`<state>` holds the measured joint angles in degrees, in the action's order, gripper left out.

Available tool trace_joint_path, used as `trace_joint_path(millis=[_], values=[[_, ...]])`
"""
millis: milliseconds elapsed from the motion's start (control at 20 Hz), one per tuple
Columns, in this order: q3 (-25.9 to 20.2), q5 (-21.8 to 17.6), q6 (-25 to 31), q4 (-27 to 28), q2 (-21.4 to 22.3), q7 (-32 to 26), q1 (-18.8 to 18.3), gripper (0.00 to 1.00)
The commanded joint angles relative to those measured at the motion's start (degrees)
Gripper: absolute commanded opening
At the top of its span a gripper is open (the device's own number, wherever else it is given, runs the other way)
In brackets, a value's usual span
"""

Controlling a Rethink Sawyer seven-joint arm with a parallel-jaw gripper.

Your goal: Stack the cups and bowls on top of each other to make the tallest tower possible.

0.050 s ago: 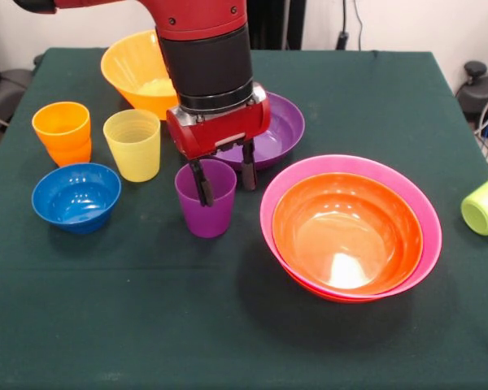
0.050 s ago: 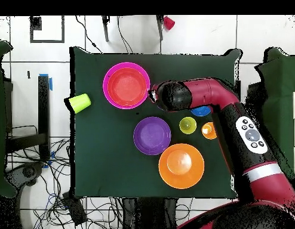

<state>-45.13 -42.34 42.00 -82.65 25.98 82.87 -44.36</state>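
Pincer (image 1: 225, 176) is open above the purple cup, on the bench (image 1: 146, 325), left of the nested pink and orange bowls (image 1: 350, 231).

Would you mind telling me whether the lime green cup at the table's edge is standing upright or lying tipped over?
Tipped over. In the front view the lime green cup lies on its side on the tablecloth, its base facing the bowls.
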Motion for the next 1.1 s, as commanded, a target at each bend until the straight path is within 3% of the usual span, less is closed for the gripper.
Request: trace_joint_path(millis=[50, 550, 1100], values=[[3.18, -2.78, -0.02, 1.18, -1.68, -6.28, 1.43, 1.0], [2.68, -0.23, 4.25, 2.63, -0.79, -7.93, 1.11, 1.0], [1.69, 1.43, 7.46, -0.42, 2.58, -13.15, -3.28, 1.0]])
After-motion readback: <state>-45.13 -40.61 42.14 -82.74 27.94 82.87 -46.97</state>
